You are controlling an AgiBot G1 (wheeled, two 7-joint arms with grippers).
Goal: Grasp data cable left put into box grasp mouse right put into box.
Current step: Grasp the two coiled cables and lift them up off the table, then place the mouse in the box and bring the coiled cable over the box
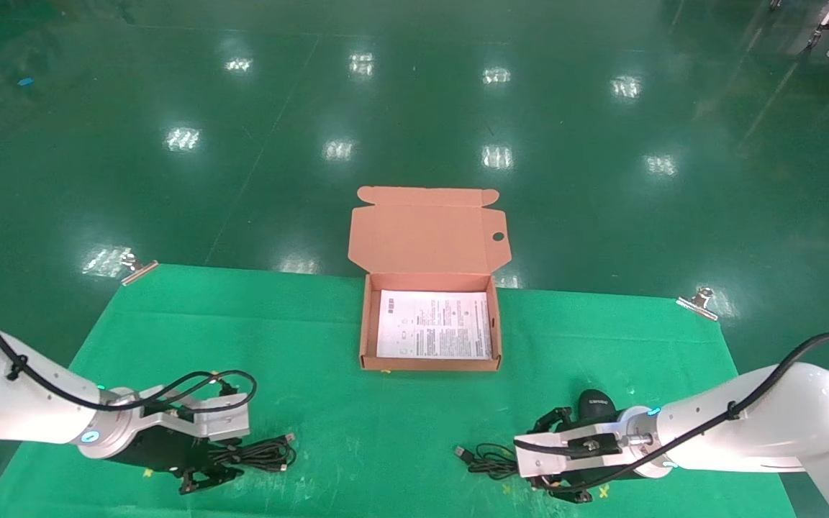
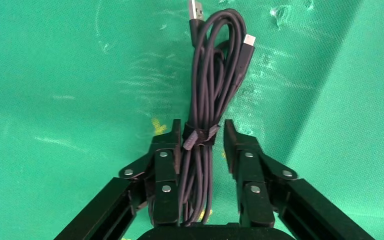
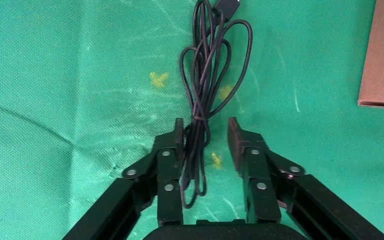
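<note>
Green cloth (image 1: 357, 403) fills the lower frame. Box (image 1: 365, 327) at centre, lid flap up, leaflet on its floor. Right gripper (image 3: 206, 145) lower right, fingers spread open astride the mouse's cord; mouse (image 1: 596, 404) just above it. Left gripper (image 2: 202, 145) lower left, open too, straddling the data cable (image 2: 212, 95) at its tie (one finger touching the bundle).
</note>
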